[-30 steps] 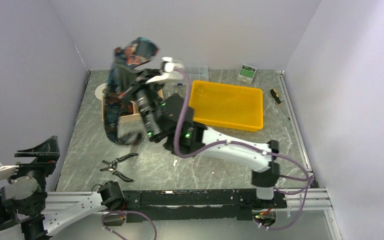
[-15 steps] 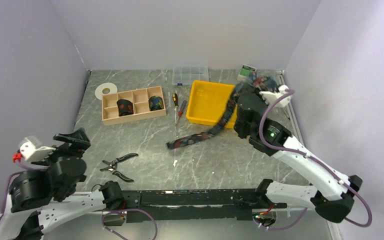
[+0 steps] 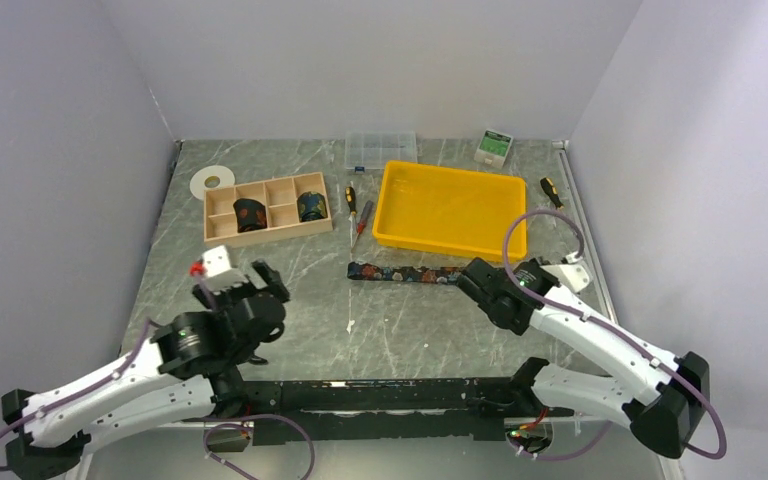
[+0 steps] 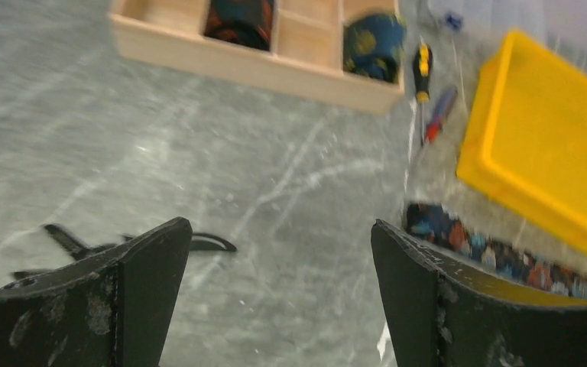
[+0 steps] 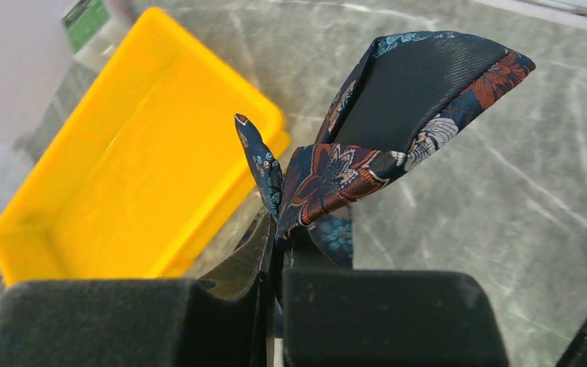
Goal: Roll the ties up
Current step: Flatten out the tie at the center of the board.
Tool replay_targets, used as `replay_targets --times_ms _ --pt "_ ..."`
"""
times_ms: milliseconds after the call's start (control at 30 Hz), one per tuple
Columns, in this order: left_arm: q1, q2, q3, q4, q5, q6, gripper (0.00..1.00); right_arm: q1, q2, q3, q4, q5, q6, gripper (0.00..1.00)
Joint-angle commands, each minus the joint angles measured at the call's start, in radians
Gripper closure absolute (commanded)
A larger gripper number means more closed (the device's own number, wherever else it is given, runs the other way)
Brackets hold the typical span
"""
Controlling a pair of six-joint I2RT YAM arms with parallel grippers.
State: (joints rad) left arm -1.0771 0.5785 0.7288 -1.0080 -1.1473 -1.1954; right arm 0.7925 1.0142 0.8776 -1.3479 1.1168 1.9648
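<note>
Right gripper (image 3: 467,277) is above the table (image 3: 410,335), jaws pressed together, pinching one end of the loose tie (image 3: 405,272). In the right wrist view, the fabric is clamped between the fingers. The pinched end folds over into a loop above them, with plain dark lining inside and floral print outside.

The rest of that tie lies flat in a straight strip on the table, running left from the gripper. It sits near the front edge of the yellow tray (image 3: 450,205) but not touching it. The free end stops near the tip of the red screwdriver (image 3: 362,220). A yellow-and-black screwdriver (image 3: 351,198) lies just beside the red one.

Left gripper (image 3: 265,283) has its jaws spread wide with nothing between them. It is over the table, left of the tie's free end. In its wrist view, the black handles of the pliers (image 4: 210,245) poke out from behind the left finger. The tie's free end shows just past the right finger.

The wooden divider box (image 3: 270,231) is at the back left. The first rolled tie (image 3: 249,214) sits in a cell left of the middle. The second rolled tie (image 3: 310,207) sits in the rightmost cell.

Along the back are a white tape roll (image 3: 211,181), a clear plastic case (image 3: 381,150) and a small green box (image 3: 495,147).
</note>
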Motion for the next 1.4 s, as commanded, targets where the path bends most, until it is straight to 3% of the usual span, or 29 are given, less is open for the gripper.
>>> replay_targets --times_ms 0,133,400,500,633,767,833,1033,1233,1367 --pt "-0.003 0.041 -0.083 0.413 0.211 0.234 0.06 -0.063 -0.066 -0.051 -0.143 -0.005 0.124 0.98" --pt "-0.001 0.085 -0.125 0.532 0.291 0.297 0.06 -0.207 -0.121 -0.085 -0.100 -0.013 -0.016 0.79" --pt "0.007 0.269 -0.126 0.703 0.448 0.381 0.06 -0.469 -0.177 0.011 0.086 -0.011 -0.352 0.12" --pt "0.044 0.329 -0.097 0.727 0.528 0.413 0.06 -0.476 -0.155 0.122 0.158 -0.020 -0.478 0.01" --pt "0.130 0.359 -0.084 0.736 0.624 0.444 0.06 -0.462 -0.179 0.132 0.545 -0.337 -0.992 0.00" --pt "0.177 0.339 -0.124 0.739 0.671 0.487 0.06 -0.391 -0.215 -0.008 0.827 -0.734 -1.217 0.00" --pt "0.182 0.325 -0.171 0.763 0.678 0.507 0.06 -0.320 -0.208 -0.091 0.931 -0.824 -1.273 0.00" --pt "0.224 0.391 -0.261 0.981 0.782 0.497 0.06 -0.143 0.010 -0.152 1.043 -0.851 -1.310 0.00" --pt "0.474 0.619 -0.188 1.128 1.152 0.534 0.06 -0.107 0.046 -0.238 1.184 -0.936 -1.303 0.00" --pt "0.521 0.722 -0.164 1.190 1.303 0.548 0.06 -0.104 0.046 -0.253 1.190 -0.971 -1.340 0.00"
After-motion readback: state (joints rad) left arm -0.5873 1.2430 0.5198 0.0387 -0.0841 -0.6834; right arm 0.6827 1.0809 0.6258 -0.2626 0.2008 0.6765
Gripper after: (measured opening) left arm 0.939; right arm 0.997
